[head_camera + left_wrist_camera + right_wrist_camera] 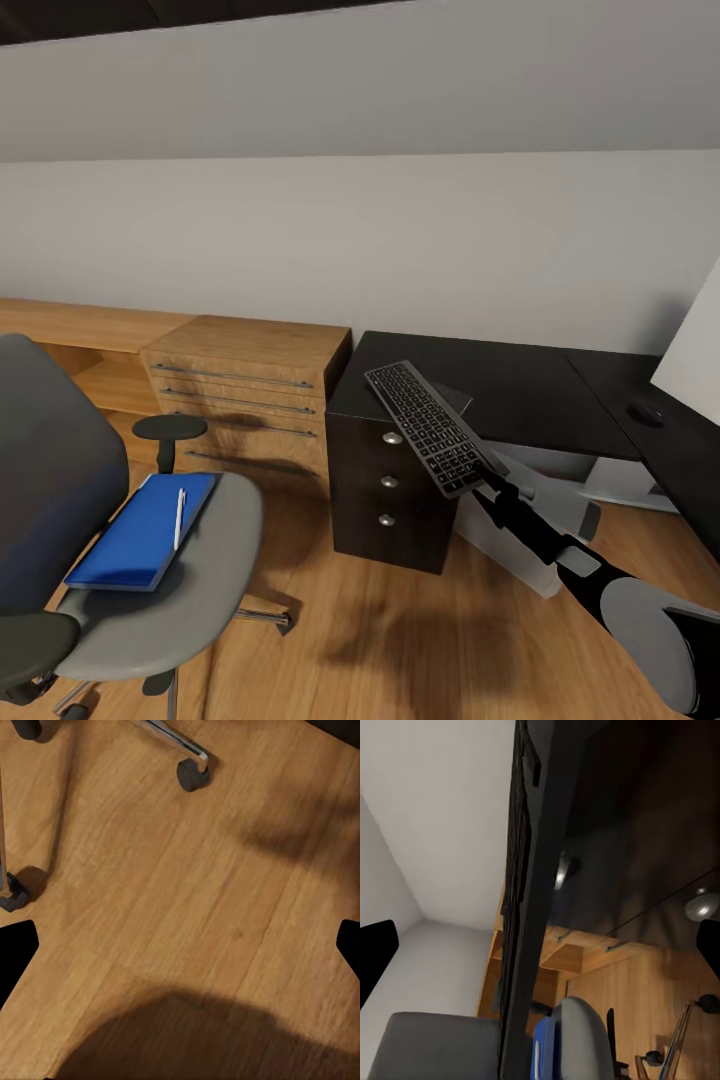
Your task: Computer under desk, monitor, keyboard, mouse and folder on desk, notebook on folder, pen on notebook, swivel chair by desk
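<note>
Head view: right gripper [487, 478] pinches the keyboard [432, 426] by its end.
We should level it before lowering onto the desk [520, 385].

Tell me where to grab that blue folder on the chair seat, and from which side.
Probably best to take the blue folder by its front edge, the one facing the camera, coming in low from the open front of the chair seat. It lies flat, and that edge sits near the seat's rim. Keep it level, since a pen rests on top. The backrest blocks the far-left side.
</note>
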Controlling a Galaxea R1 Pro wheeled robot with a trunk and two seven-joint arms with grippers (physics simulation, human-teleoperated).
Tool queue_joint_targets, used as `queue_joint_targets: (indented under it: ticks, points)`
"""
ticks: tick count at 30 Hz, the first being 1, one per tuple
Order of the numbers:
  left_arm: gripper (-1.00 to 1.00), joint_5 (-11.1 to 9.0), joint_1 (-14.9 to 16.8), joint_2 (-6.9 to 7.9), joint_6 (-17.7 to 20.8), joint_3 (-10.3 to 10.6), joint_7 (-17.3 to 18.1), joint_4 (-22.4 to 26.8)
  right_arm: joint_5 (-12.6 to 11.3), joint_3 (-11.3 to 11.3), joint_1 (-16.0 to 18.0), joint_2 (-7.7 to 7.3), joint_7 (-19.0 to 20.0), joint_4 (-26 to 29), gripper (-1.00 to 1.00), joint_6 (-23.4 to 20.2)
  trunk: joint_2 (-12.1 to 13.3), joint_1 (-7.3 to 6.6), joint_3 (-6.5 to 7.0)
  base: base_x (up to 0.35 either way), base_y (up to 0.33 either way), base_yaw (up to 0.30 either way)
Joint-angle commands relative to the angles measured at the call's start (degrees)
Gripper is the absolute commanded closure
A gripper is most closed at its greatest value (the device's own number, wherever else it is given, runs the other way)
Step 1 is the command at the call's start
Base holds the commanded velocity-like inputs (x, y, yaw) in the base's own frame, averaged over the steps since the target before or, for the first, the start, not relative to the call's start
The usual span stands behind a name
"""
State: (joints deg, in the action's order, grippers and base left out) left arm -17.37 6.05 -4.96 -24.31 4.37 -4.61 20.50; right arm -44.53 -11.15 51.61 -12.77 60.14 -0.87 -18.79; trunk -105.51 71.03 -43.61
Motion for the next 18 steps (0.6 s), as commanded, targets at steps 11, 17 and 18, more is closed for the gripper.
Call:
queue_joint_targets:
  ticks: [11,17,18]
  points:
    - [-1.0,-0.21,0.04,0.04,-0.21,0.47,-0.48,-0.02,0.08,-0.45,0.04,0.01,-0.36,-0.05,-1.0,-0.46,-0.02,-0.01,-0.05,0.0,0.0,0.0]
    - [-1.0,-0.21,0.02,0.04,-0.21,0.47,-0.48,-0.02,0.06,-0.45,0.06,-0.03,-0.37,-0.07,-1.0,-0.46,-0.02,-0.01,-0.05,0.0,0.003,0.0]
    - [-1.0,-0.21,0.02,0.04,-0.21,0.47,-0.48,-0.02,0.06,-0.45,0.05,-0.02,-0.38,-0.08,-1.0,-0.46,-0.02,-0.01,-0.05,0.0,0.04,0.0]
